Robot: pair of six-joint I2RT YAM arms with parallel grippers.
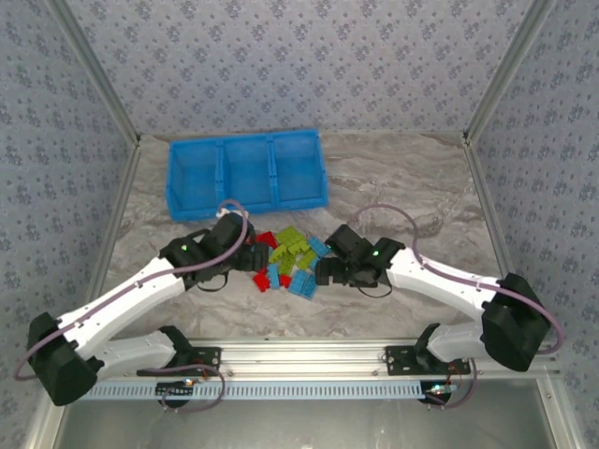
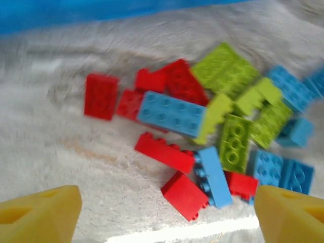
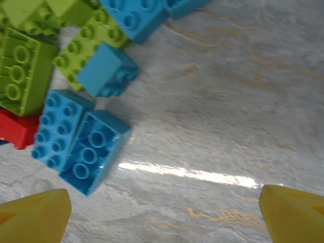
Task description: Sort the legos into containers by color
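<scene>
Both claws gape wide and empty: the left gripper (image 2: 167,216) hangs well above the near edge of the legos (image 2: 202,126), a red brick (image 2: 185,196) just ahead of it. The right gripper (image 3: 164,215) hovers over bare table (image 3: 217,101) beside two light blue bricks (image 3: 93,152). The pile lies loose between the arms, just in front of the blue tray (image 1: 245,140). The bricks are probably light, stiff and smooth-sided, so pinching one edge brick across its long flat sides looks safest.

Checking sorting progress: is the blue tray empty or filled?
Empty: the tray shows three bare blue compartments; the bricks lie piled on the table.
</scene>
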